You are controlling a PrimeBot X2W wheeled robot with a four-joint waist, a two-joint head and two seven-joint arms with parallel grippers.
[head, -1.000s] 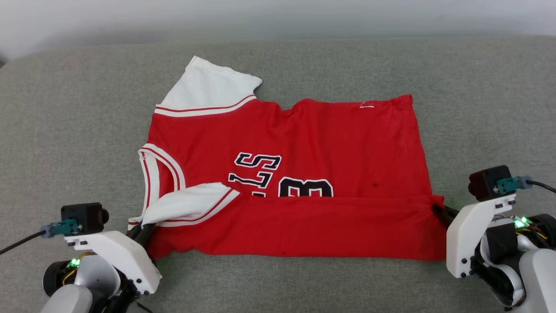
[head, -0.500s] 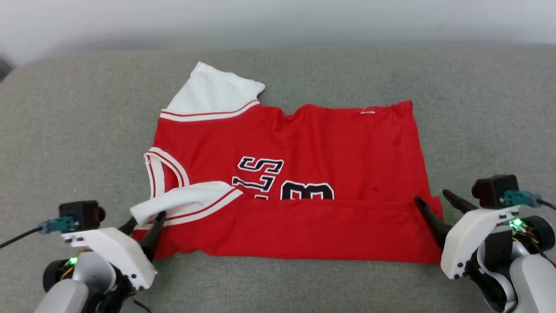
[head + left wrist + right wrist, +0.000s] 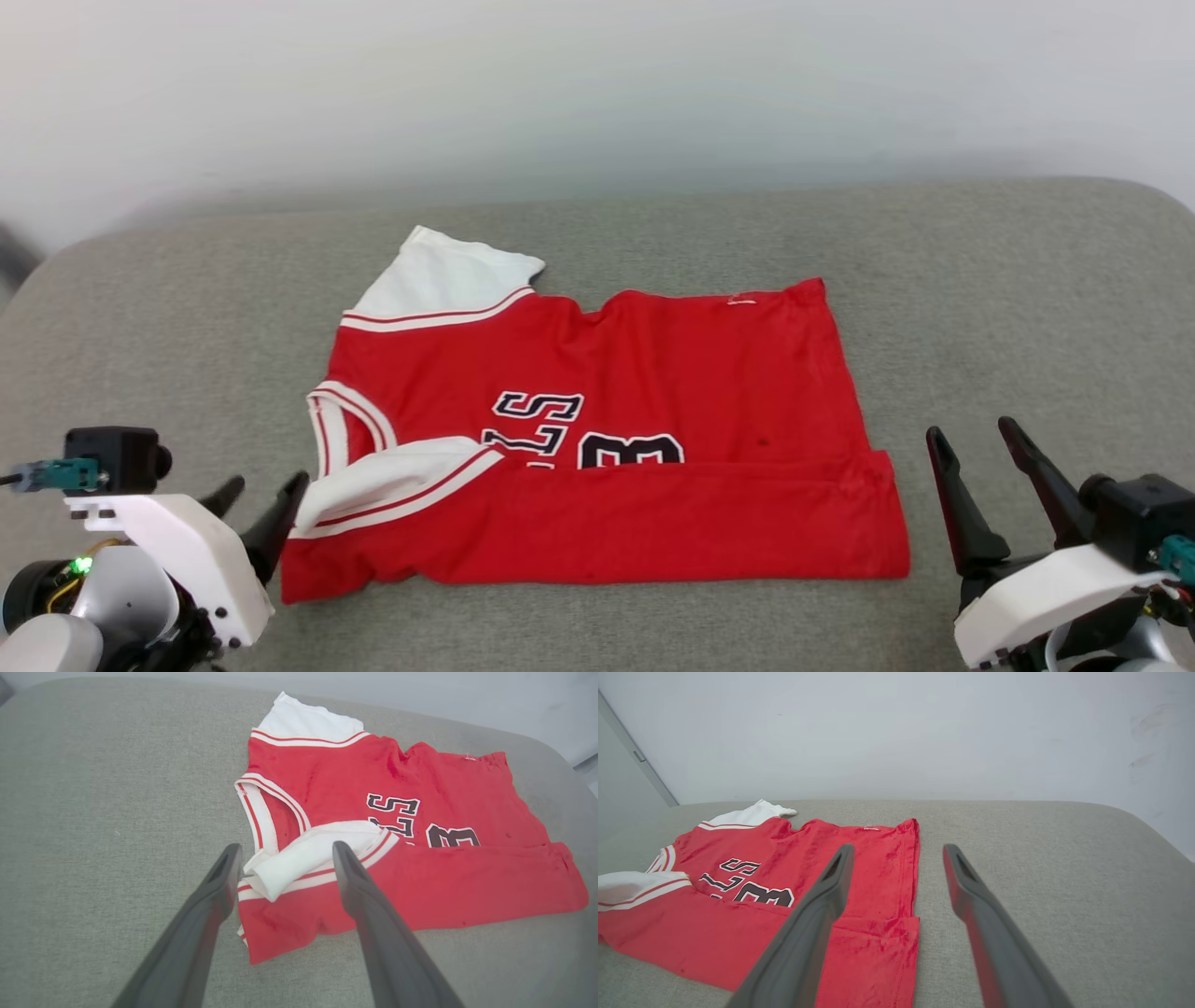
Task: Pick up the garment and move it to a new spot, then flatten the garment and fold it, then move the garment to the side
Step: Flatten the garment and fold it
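In the head view the garment [image 3: 597, 439] lies at the centre of the grey cushion [image 3: 140, 327], its near long edge turned over onto itself so that the fold covers the lower part of the black lettering. A second ago both grippers were pinched on the two ends of that near edge. Now the left gripper [image 3: 263, 485], at 8 o'clock, has its fingers spread wide just beside the folded-in white sleeve, and the right gripper [image 3: 971, 431], at 4 o'clock, is equally wide and well clear of the hem corner; neither holds anything. The whole picture has also shifted, so the camera itself has moved. This looks like the first fold set down and let go, with more folding and the move aside not yet done. The left wrist view looks past splayed fingers to the white sleeve bunched in the middle, a loose lump that could spoil a flat fold. In the right wrist view the red cloth runs from 9 to 7 o'clock; bare cushion lies towards 3 o'clock, a pale wall [image 3: 924, 728] behind. The far sleeve pokes out at 11 o'clock.
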